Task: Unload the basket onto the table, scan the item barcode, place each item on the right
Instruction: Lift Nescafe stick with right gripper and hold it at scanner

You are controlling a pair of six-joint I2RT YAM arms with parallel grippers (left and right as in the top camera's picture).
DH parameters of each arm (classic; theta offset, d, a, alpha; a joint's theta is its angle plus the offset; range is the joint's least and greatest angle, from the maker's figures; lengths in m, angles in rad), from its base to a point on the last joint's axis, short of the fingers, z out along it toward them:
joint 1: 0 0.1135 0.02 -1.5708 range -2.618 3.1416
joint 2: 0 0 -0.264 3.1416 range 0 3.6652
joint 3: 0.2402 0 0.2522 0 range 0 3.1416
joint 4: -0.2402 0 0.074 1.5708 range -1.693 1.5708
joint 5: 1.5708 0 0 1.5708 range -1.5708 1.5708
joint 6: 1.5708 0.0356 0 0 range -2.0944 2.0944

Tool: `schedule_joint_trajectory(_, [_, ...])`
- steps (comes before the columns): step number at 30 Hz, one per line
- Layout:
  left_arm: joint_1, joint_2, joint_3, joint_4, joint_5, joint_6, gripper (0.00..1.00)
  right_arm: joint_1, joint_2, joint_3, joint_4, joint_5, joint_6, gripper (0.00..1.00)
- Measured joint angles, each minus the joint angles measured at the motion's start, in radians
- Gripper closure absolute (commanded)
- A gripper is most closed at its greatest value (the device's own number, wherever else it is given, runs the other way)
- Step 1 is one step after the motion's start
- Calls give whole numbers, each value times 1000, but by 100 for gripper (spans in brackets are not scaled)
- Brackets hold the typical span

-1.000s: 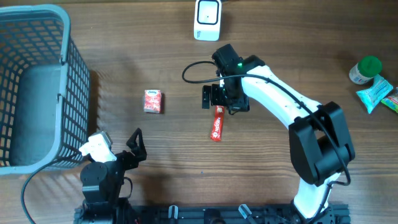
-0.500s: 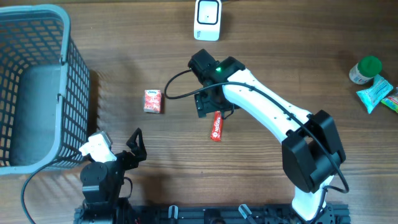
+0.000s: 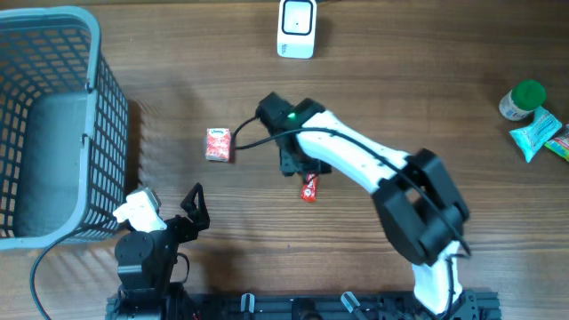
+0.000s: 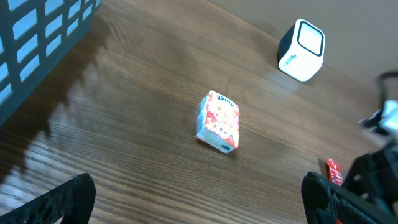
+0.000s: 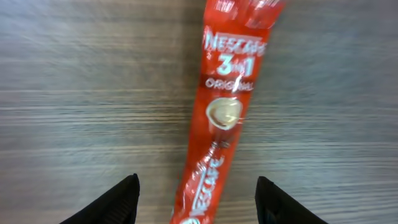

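The Nescafé sachet [image 5: 227, 93] is straddled, untouched, by the parted jaws of the right gripper [image 5: 196, 190]. The jaws of the left gripper [image 4: 196, 186] are spread wide.

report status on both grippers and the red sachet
Left gripper open, empty. Right gripper open, straddling red Nescafe stick sachet flat on wooden table, no contact yet. Small red-patterned tissue pack apart to one side, not blocking.

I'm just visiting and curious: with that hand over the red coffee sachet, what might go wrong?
The sachet lies flat and thin on the table, so the right hand may slip off it. It sits slanted between the fingers, so it could twist when gripped. No barcode shows on its top face; it may need turning toward the scanner.
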Motion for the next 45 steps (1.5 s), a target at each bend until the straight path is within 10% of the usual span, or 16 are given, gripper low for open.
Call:
schedule_joint_trajectory(3, [0,0,0,0,0,0,0,1,40,-5,0,-6,14,52])
schedule_joint_trajectory(8, [0,0,0,1,0,0,0,0,60,4,-9,-13,25,95])
schedule_joint_trajectory(23, [0,0,0,0,0,0,0,1,112,82,-183,-163,-8,95])
schedule_joint_trajectory(35, [0,0,0,0,0,0,0,-33,100,147,-48,-1214,-881,95])
schedule_joint_trajectory(45, [0,0,0,0,0,0,0,-47,99,146,380,-1577,-1041,95])
